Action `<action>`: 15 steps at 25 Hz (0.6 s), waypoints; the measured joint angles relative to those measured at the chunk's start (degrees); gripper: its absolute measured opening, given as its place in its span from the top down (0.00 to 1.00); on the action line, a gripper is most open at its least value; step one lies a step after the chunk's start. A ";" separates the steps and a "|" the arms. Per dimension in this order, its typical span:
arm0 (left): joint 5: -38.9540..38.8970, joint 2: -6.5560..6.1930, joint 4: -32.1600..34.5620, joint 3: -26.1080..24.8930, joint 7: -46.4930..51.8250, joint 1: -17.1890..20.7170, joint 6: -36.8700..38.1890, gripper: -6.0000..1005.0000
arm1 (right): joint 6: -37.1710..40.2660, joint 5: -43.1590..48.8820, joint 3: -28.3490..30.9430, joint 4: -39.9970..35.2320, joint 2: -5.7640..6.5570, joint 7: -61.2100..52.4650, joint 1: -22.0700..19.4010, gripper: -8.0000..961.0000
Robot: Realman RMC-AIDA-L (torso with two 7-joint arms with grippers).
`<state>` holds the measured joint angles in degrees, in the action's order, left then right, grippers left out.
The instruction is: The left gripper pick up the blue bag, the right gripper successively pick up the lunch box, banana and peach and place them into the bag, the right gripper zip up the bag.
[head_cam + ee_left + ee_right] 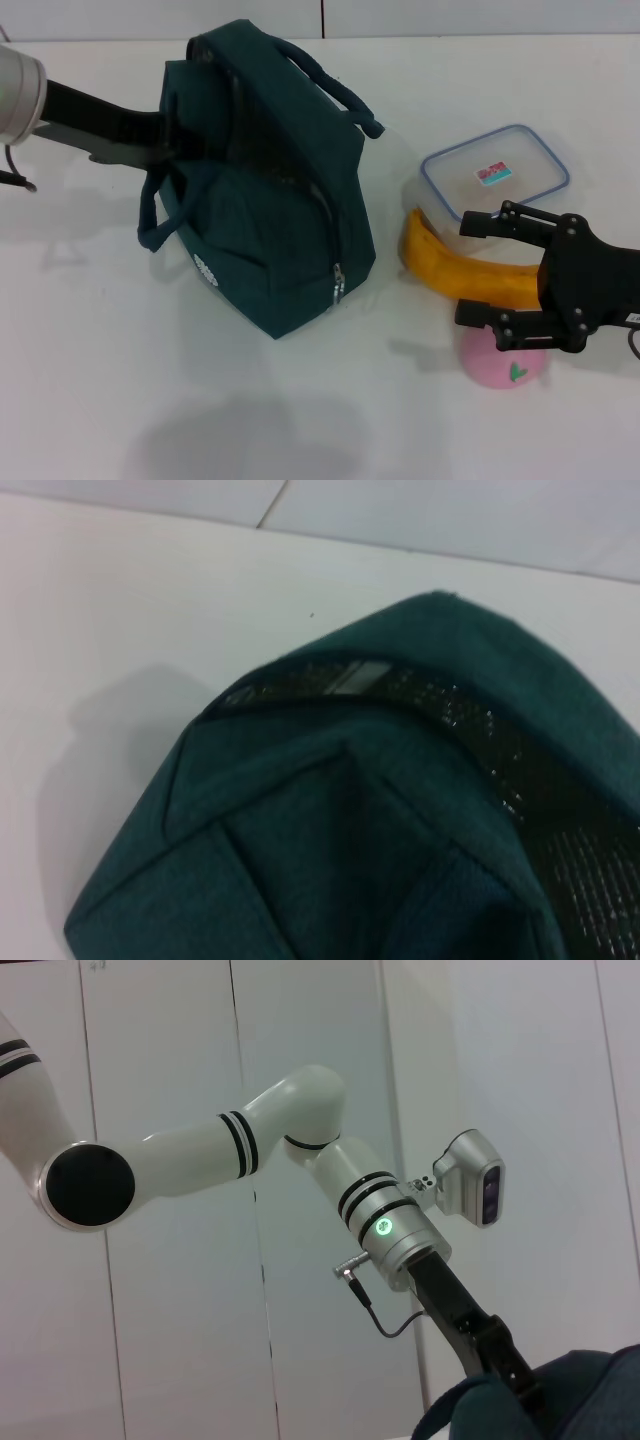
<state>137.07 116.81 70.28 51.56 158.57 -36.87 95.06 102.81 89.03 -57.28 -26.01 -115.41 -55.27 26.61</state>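
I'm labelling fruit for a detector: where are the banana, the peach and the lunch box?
banana (pixel 440 268): head view, its bare left half.
peach (pixel 490 372): head view, pink lower side under the pincer.
lunch box (pixel 495 172): head view, lid centre by the sticker.

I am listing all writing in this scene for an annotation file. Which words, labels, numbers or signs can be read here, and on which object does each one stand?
No text is readable.
Sticker on the lunch box lid: pink and blue, print too small to read.
White emblem on the blue bag, low on its front: a mark, no legible letters.
Green leaf mark on the peach: a drawing, not writing.
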 joint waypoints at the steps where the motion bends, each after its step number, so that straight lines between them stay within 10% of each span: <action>1: 0.05 -0.09 -0.13 0.03 0.23 -0.07 0.24 0.35 | 0.00 0.00 0.04 -0.01 -0.01 0.00 0.01 0.10; 15: -0.40 -0.68 1.29 -0.53 3.53 1.41 4.83 0.93 | -1.83 -0.92 0.36 -0.03 0.03 -0.50 -0.27 0.10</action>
<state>136.67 116.12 71.57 51.04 162.10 -35.46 99.89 100.99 88.11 -56.92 -26.04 -115.38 -55.77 26.34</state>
